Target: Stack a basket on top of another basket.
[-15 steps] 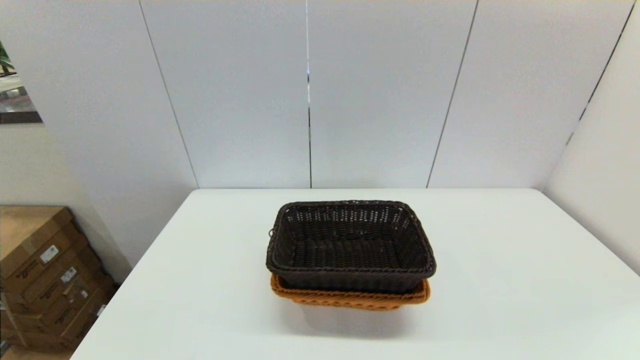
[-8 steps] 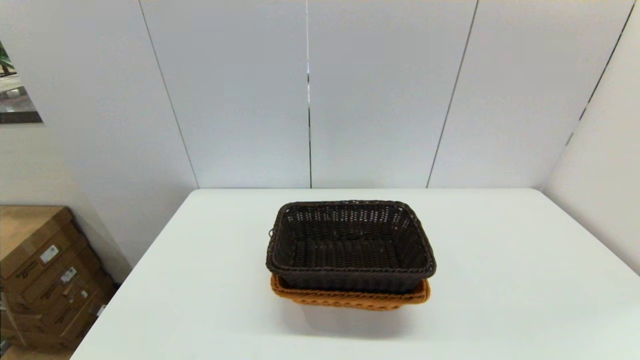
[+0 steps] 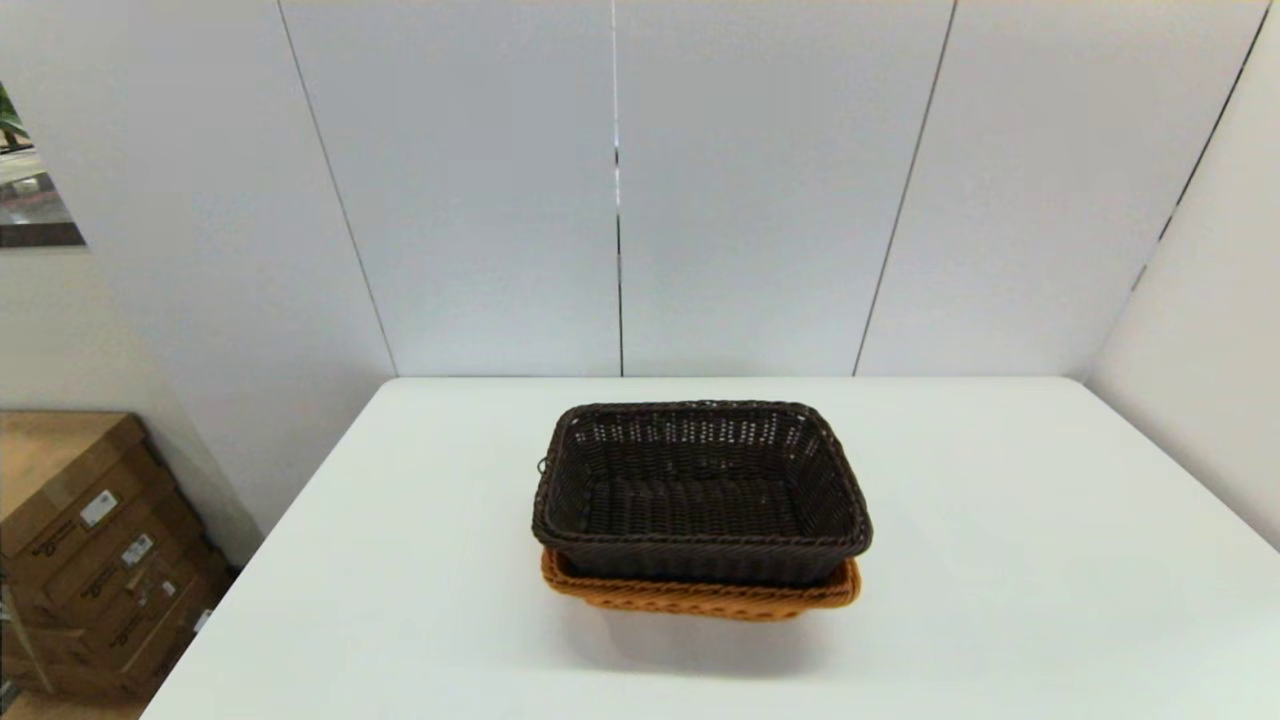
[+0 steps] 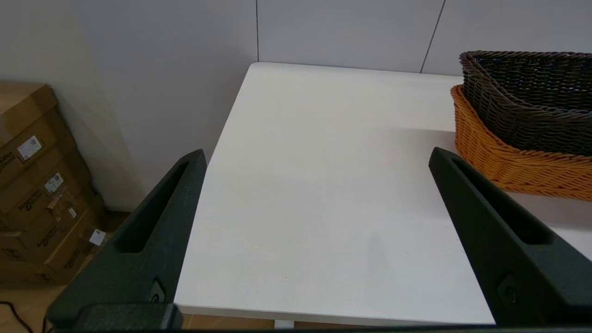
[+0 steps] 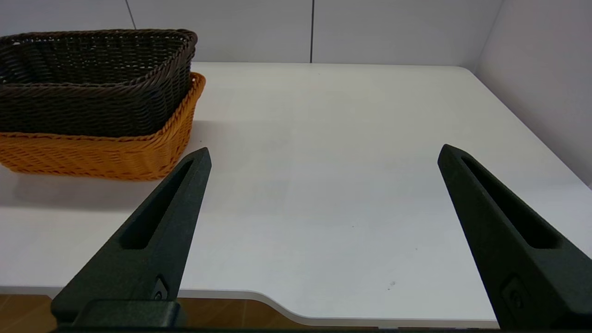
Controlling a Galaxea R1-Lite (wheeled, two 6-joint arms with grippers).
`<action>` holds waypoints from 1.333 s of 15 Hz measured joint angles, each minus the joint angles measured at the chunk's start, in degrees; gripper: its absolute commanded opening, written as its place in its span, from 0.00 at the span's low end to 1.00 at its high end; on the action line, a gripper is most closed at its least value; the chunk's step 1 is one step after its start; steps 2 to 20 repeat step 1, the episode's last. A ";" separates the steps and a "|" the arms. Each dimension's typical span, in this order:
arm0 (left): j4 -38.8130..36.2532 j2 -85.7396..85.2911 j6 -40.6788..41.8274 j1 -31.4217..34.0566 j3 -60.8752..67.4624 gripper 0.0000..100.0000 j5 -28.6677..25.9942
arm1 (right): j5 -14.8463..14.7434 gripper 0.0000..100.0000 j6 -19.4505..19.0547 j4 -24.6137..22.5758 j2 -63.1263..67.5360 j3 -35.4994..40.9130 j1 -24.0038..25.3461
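Observation:
The dark brown basket [image 3: 700,490] sits nested inside the orange basket [image 3: 700,598] at the middle of the white table [image 3: 1000,560]; only the orange rim and front wall show below it. Both arms are out of the head view. My left gripper [image 4: 317,157] is open near the table's front left edge, with the dark basket [image 4: 532,97] and the orange basket [image 4: 508,162] off to its side. Held back at the front right edge, my right gripper [image 5: 323,155] is also open, well clear of the dark basket [image 5: 92,83] and orange basket [image 5: 101,155].
White wall panels [image 3: 620,190] close off the table at the back and right. Cardboard boxes [image 3: 90,560] are stacked on the floor left of the table.

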 measured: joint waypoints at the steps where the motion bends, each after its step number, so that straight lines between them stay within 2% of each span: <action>1: -0.02 0.00 0.00 0.00 0.00 1.00 0.00 | -0.02 1.00 -0.02 -0.02 0.00 0.00 0.00; 20: -0.02 0.00 0.00 0.00 0.00 1.00 0.00 | -0.02 1.00 -0.02 -0.02 0.00 0.00 0.00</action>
